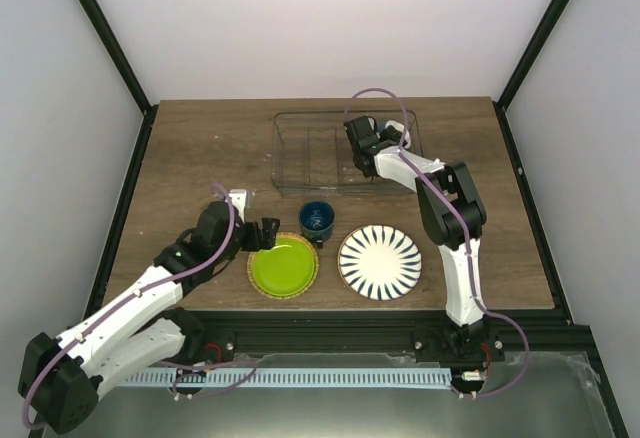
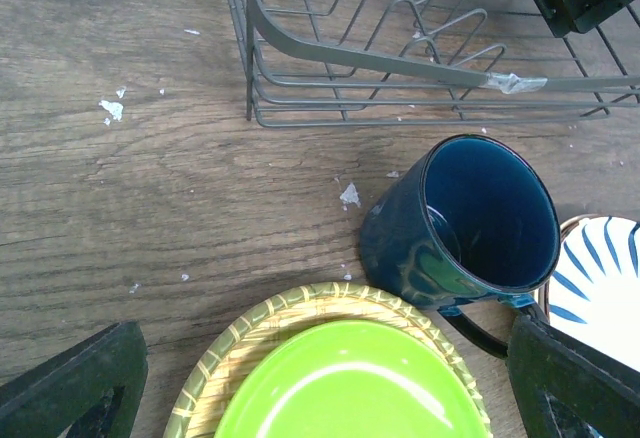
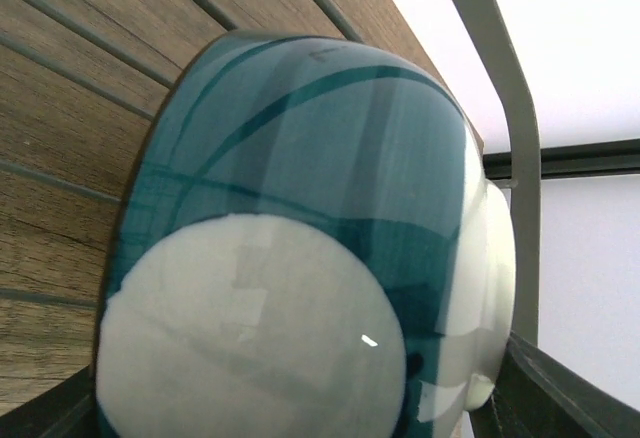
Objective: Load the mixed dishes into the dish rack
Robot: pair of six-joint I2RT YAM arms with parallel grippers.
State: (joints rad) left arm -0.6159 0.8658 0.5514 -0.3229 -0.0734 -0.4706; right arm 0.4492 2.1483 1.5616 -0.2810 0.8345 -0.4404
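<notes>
Mug (image 3: 300,248) sits clamped in the right gripper (image 3: 305,398), down among the rack (image 1: 290,118) wires. Left gripper (image 2: 325,383), jaws wide apart, hangs at the edge of the green plate (image 1: 283,266), which lies straight ahead; another mug (image 2: 470,218) just beyond. This arm is nearer.

Wood-grain desk (image 1: 180,158). Directly on it:
- wire dish rack (image 1: 300,158) at the far side, right of centre
- dark blue mug (image 1: 316,220), upright, just in front of the rack
- lime-green plate (image 1: 283,266), near-left of the mug
- blue-striped white plate (image 1: 379,262), near-right

The plates sit side by side, not touching. There are white flecks (image 2: 111,109) on the wood.
</notes>
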